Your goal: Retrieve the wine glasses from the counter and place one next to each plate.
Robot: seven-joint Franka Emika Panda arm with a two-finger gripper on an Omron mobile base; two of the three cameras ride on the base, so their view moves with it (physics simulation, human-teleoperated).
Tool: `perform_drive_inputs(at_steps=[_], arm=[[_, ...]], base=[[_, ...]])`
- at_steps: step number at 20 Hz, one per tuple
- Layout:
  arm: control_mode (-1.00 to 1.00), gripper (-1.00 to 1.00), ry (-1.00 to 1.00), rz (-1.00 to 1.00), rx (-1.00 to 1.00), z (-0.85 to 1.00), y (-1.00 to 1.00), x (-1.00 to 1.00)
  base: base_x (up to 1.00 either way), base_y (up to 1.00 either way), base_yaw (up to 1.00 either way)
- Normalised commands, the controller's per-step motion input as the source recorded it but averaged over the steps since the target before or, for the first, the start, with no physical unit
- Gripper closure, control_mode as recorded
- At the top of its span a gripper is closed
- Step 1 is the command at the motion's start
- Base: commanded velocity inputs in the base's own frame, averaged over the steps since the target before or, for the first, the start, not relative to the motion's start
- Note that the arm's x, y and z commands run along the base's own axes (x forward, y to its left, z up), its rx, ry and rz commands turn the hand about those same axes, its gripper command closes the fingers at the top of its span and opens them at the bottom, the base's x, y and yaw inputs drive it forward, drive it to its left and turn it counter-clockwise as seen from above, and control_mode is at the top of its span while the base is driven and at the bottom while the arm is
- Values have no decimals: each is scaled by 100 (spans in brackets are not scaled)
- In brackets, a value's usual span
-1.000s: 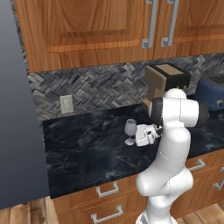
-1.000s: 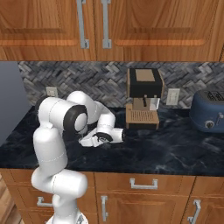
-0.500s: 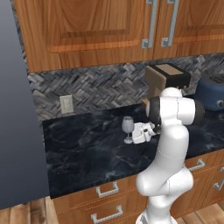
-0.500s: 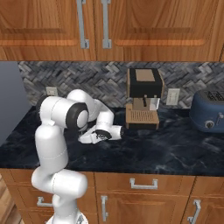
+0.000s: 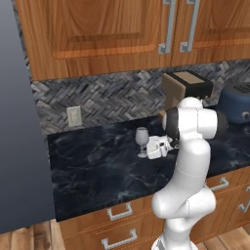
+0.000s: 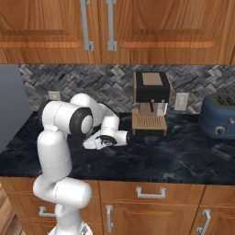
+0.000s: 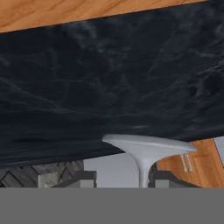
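Small clear greyish stemmed wine glass [image 5: 141, 141] is upright at frame centre just above the black marbled stone counter [image 5: 97, 171]. Judged light, brittle and slick; the thin stem [image 7: 143, 171] is the sound hold. The two-finger gripper [image 7: 122, 180] straddles that stem, fingers [image 7: 83, 179] either side; whether they are clamped on it cannot be told.
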Motion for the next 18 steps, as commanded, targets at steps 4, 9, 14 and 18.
perform_drive_inputs(at_steps=[4, 9, 14, 18], arm=[[-100, 100, -10, 0, 1, 12, 3, -13], [-100, 100, -27, 0, 0, 68, 0, -46], [-100, 100, -18, 0, 0, 100, 0, -61], [-100, 100, -1, 0, 4, 100, -6, -64]], base=[[0, 0, 0], [0, 0, 0], [0, 0, 0], [0, 0, 0]])
